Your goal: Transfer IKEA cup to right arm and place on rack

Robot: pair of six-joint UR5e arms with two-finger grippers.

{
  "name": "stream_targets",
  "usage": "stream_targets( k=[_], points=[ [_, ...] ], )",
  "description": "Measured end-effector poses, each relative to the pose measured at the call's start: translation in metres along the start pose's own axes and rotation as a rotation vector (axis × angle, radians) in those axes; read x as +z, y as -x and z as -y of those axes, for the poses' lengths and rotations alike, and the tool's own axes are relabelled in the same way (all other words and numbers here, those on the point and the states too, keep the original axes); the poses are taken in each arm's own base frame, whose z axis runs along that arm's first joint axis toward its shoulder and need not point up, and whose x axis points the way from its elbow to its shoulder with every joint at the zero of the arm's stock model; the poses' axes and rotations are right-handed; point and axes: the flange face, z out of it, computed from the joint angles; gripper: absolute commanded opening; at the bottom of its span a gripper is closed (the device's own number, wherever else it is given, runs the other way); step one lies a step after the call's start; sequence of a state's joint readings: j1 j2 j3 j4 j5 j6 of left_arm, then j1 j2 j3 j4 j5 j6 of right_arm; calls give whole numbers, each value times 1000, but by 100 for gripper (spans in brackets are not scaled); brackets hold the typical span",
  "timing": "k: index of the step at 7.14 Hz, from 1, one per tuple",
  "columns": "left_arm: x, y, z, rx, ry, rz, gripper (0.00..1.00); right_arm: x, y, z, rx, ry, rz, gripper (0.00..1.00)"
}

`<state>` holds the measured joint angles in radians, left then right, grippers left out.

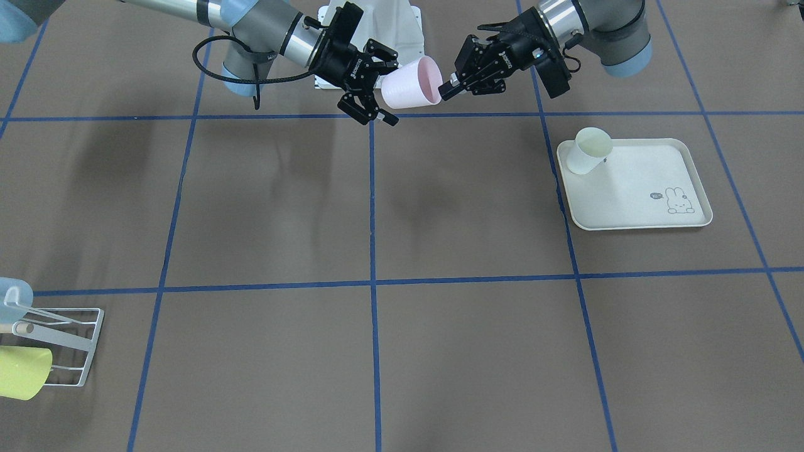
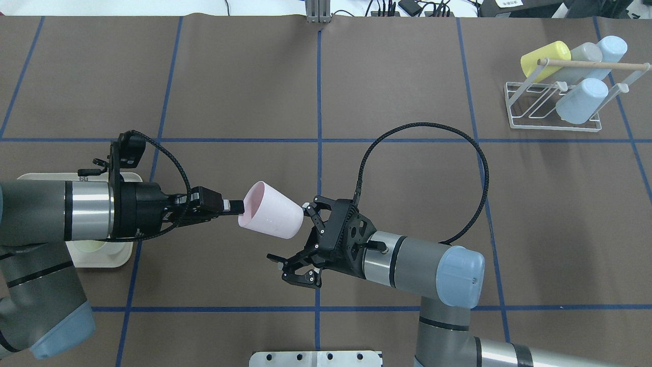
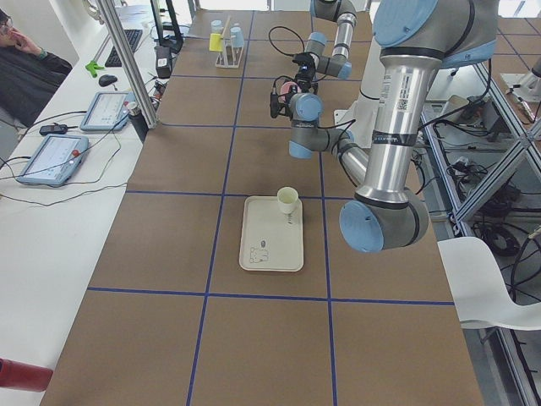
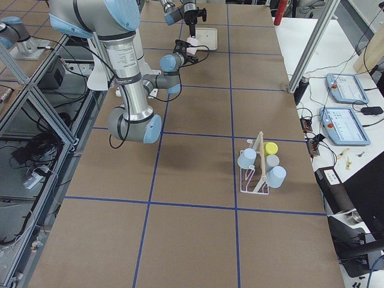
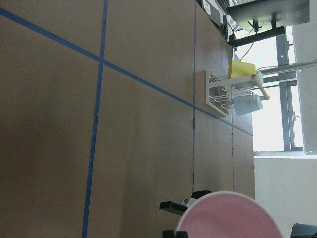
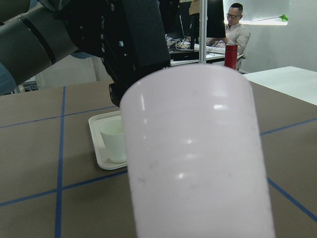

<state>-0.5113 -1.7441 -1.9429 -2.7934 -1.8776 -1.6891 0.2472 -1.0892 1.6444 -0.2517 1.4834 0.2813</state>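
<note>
The IKEA cup (image 2: 270,216) is pale pink and hangs tilted on its side above the table's middle. My left gripper (image 2: 235,207) is shut on its rim, one finger inside the mouth. The right arm (image 2: 423,262) reaches in from the other side. Its right gripper (image 2: 291,235) is open, with the cup's base at the gap between its spread fingers. From the front the cup (image 1: 409,83) sits between the left gripper (image 1: 447,89) and the right gripper (image 1: 384,89). It fills the right wrist view (image 6: 198,158). The white wire rack (image 2: 552,109) stands at the far right.
The rack (image 1: 69,351) holds a yellow cup (image 2: 545,58), a grey cup and two pale blue cups (image 2: 580,99). A cream rabbit-printed tray (image 1: 634,188) under the left arm carries a pale cup (image 1: 587,150). A person (image 3: 25,72) sits at the side desk.
</note>
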Motion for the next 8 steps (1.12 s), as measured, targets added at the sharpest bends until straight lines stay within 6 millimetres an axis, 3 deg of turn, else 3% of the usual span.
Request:
stream_targets(
  k=[3, 5, 6, 8],
  points=[
    [6, 12, -1, -7, 6, 23, 0, -1, 0, 2, -1, -3, 0, 99],
    [9, 16, -1, -10, 8, 32, 0, -1, 0, 2, -1, -5, 0, 92],
    [10, 17, -1, -11, 9, 33, 0, -1, 0, 3, 0, -6, 1, 79],
    [10, 17, -2, -11, 8, 33, 0, -1, 0, 4, 1, -9, 3, 22]
  ],
)
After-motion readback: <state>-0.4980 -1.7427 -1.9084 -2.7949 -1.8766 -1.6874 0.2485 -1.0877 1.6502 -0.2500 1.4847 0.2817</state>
